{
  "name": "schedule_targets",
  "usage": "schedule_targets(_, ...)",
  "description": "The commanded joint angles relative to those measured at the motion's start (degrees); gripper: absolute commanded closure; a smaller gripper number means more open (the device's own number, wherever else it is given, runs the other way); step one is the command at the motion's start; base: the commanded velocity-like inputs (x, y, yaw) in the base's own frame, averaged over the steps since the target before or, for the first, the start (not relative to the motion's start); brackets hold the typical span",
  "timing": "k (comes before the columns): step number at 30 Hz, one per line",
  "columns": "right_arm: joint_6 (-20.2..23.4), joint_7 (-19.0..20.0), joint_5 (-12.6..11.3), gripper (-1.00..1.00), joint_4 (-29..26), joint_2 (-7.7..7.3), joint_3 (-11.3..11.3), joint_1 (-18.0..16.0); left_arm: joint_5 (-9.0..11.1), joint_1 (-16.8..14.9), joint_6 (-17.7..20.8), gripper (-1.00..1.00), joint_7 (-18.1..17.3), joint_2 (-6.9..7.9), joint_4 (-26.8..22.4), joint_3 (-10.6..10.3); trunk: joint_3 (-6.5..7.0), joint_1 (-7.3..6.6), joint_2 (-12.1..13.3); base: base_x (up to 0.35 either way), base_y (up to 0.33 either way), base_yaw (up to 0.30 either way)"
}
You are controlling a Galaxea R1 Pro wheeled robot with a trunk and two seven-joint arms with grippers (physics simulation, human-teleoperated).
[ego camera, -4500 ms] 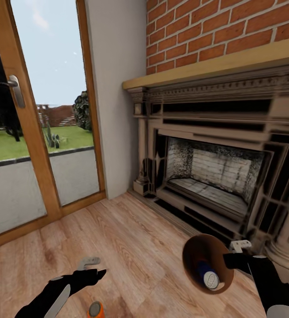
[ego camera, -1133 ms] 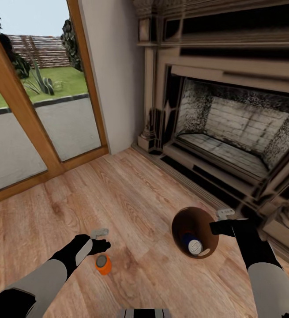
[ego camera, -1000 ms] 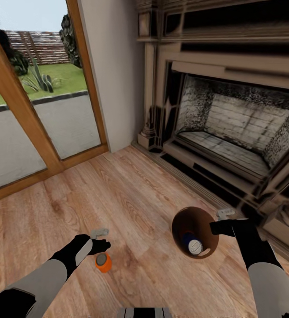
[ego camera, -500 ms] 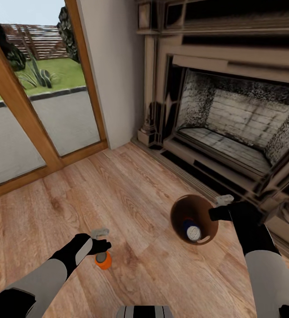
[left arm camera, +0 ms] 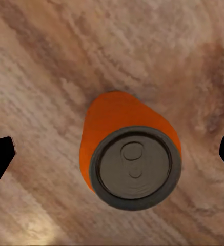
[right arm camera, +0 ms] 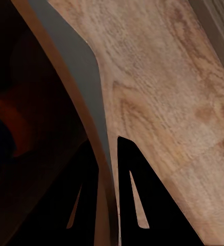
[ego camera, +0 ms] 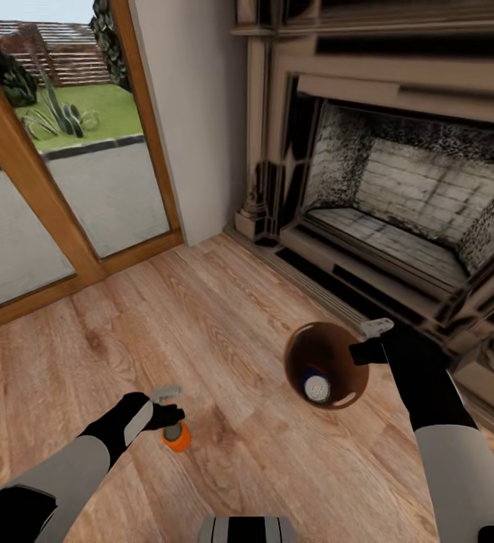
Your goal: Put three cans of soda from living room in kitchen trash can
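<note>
An orange can of soda (ego camera: 177, 438) stands upright on the plank floor of the living room. My left gripper (ego camera: 172, 403) hovers right over it, open. In the left wrist view the can (left arm camera: 129, 159) lies between the two wide-apart fingertips (left arm camera: 0, 154), which do not touch it. My right gripper (ego camera: 369, 339) is shut on the rim of the tash can (ego camera: 329, 354), held off the floor and tipped so its brown inside faces me. A blue can of soda (ego camera: 314, 386) with a silver end lies inside. The right wrist view shows the fingers (right arm camera: 135, 195) pinching the grey wall (right arm camera: 81, 87).
An ornate fireplace (ego camera: 397, 204) and its raised hearth edge (ego camera: 329, 294) run close behind the right arm. Wood-framed glass doors (ego camera: 65, 173) fill the left wall. Brown plank floor (ego camera: 224, 317) stretches between both arms.
The camera has tilted further down. My right arm has lifted the tash can a little and tipped its opening more towards me. The left gripper stays over the orange can.
</note>
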Motion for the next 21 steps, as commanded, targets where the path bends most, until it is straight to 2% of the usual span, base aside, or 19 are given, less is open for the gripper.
schedule_targets(1,-0.02,0.13,-0.13,1.0,-0.05,-0.01,0.04,-0.04,0.01,-0.04,0.01,-1.0,0.02,0.05,0.0,0.01,-0.22,0.01,-0.02,0.0,0.0,0.0)
schedule_targets(5,0.04,0.13,-0.06,1.0,-0.08,-0.04,0.16,-0.02,0.0,-0.14,0.05,-1.0,0.12,0.18,0.02,0.01,-1.11,0.12,-0.08,0.0,0.0,0.0)
schedule_targets(21,0.06,0.13,-0.06,1.0,-0.09,0.09,0.33,0.03,-0.19,-0.1,0.16,-1.0,-0.81,0.16,0.4,-0.04,-1.11,0.12,-0.08,0.0,0.0,0.0)
